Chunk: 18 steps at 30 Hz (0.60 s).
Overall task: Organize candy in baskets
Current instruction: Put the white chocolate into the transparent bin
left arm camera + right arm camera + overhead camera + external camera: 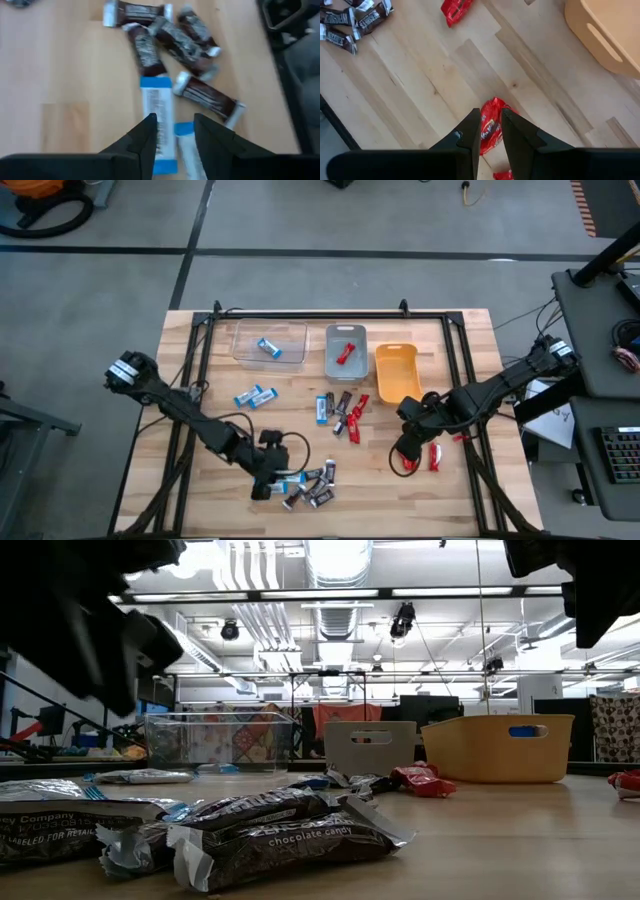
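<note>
Table [460, 500]: wooden top with a dark frame, both arms reaching in from its sides

Baskets, in a row along the far side: clear basket [270, 343] at left, holding one blue-and-white bar [268, 347]; grey-blue basket [346, 351] in the middle, holding one red wrapper [346, 353]; orange-yellow basket [397, 372] at right, tilted, nothing seen inside it

Loose candy:
- two blue-and-white bars [255, 395] side by side, near the clear basket
- mixed group [340, 412] of blue, brown and red pieces, near the grey-blue basket
- cluster of dark brown bars [175, 42] near the table's near edge, left of centre, several overlapping
- two further blue-and-white bars [159, 120] lying just beside that cluster
- red piece [491, 127] at the near right
- other red pieces [436, 455] just right of it

Left gripper [173, 131]: low over the brown cluster, fingers spread, straddling the end of a blue-and-white bar, not closed on it

Right gripper [491, 124]: over the near right of the table, near the orange-yellow basket, fingers narrowly parted on either side of the red piece; whether they touch it cannot be told
</note>
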{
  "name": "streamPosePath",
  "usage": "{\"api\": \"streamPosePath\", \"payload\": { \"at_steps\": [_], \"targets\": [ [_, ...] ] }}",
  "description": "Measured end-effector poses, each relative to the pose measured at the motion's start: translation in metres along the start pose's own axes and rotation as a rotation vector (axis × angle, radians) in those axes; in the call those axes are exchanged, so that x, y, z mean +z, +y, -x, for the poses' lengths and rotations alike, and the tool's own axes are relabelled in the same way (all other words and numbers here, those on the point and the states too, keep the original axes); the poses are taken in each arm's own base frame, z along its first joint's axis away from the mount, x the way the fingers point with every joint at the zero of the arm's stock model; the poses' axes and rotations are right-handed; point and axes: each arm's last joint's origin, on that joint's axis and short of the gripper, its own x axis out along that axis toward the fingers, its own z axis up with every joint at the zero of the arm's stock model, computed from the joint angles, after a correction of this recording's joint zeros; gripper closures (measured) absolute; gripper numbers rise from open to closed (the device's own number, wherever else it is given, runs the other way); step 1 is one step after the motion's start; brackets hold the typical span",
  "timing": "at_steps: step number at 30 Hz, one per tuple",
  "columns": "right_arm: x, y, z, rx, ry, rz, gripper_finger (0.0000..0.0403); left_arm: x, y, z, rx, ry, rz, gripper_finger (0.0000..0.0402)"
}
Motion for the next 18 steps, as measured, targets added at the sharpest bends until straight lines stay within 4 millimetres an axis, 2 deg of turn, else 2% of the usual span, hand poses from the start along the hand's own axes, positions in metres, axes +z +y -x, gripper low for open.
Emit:
{"api": "streamPosePath", "payload": {
  "at_steps": [8, 12, 18],
  "targets": [
    [0.000, 0.000, 0.000, -0.003, -0.005, 0.007, 0.0335, -0.008, -0.025, 0.012, 0.016, 0.085, 0.011, 0.0216],
    [0.001, 0.000, 0.000, -0.013, -0.024, 0.017, 0.0335, -0.021, -0.036, 0.005, 0.028, 0.125, 0.028, 0.0195],
    [0.001, -0.001, 0.000, -0.022, -0.042, 0.032, 0.0335, -0.038, -0.046, -0.012, 0.080, 0.168, 0.035, 0.0191]
  ]
}}
